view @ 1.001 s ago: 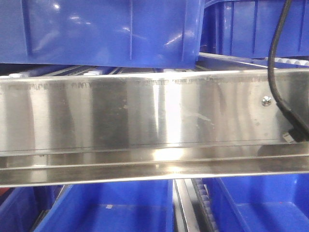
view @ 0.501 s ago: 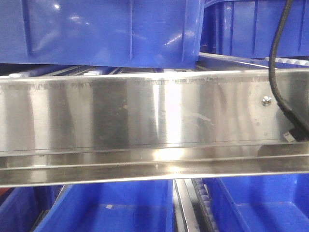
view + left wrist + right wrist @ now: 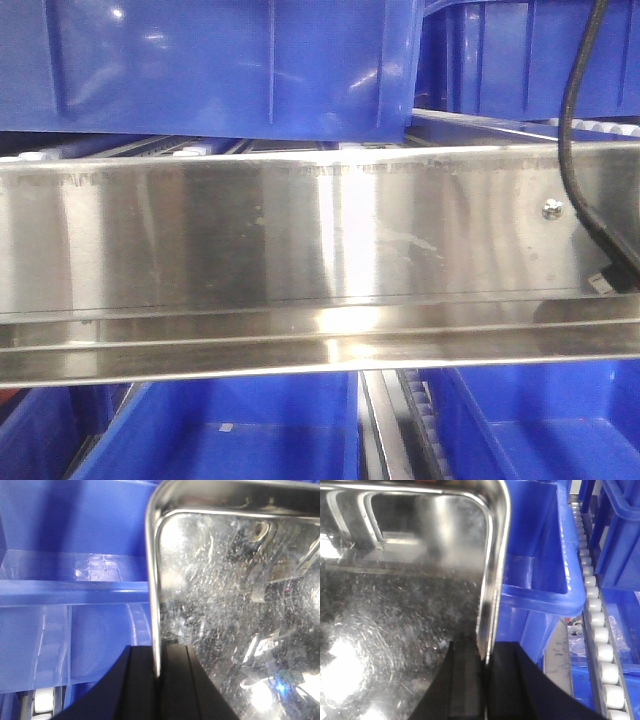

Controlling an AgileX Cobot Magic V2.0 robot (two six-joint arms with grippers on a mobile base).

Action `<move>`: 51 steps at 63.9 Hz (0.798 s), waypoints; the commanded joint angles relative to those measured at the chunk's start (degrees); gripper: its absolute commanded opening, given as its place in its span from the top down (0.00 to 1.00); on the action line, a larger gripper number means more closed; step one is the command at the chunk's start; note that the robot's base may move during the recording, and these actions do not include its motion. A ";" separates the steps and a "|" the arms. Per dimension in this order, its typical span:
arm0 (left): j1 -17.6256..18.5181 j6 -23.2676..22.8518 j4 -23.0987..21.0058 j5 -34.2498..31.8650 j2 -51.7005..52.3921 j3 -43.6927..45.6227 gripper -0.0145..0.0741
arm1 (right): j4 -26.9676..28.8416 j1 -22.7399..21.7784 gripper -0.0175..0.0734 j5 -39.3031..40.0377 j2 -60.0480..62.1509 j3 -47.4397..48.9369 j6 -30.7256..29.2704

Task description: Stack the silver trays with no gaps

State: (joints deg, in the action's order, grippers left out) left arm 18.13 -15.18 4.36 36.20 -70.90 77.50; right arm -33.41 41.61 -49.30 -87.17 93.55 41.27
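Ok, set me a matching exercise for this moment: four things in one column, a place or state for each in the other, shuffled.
1 left gripper
2 right gripper
3 cable
4 rollers

A white, in a row beside blue bins
B shut on tray rim, pan inside to the picture's right
C black, hanging across the rail's right end
D shut on tray rim, pan inside to the picture's left

Pairs: 1-B, 2-D, 3-C, 4-A

Noted across full width: long steel rail (image 3: 300, 230), glare-streaked. Near right end, one screw (image 3: 550, 209); black cable (image 3: 570, 110) hanging just beside it. Above, blue bins (image 3: 200, 60); below, lower blue bins (image 3: 230, 435), split by roller track (image 3: 395, 430).
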 commanded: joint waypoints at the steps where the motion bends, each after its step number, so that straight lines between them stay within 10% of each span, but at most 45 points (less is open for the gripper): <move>1: 0.43 -0.11 0.17 -2.60 0.31 0.95 0.86 | -1.45 0.13 0.89 1.38 0.48 0.54 -1.25; 51: 0.43 -0.11 0.17 -2.60 0.31 0.95 0.86 | -1.45 0.13 0.89 1.38 0.48 0.54 -1.25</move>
State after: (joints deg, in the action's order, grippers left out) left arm 18.13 -15.18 4.36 36.06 -71.00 77.50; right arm -33.41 41.61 -49.30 -87.17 93.55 41.27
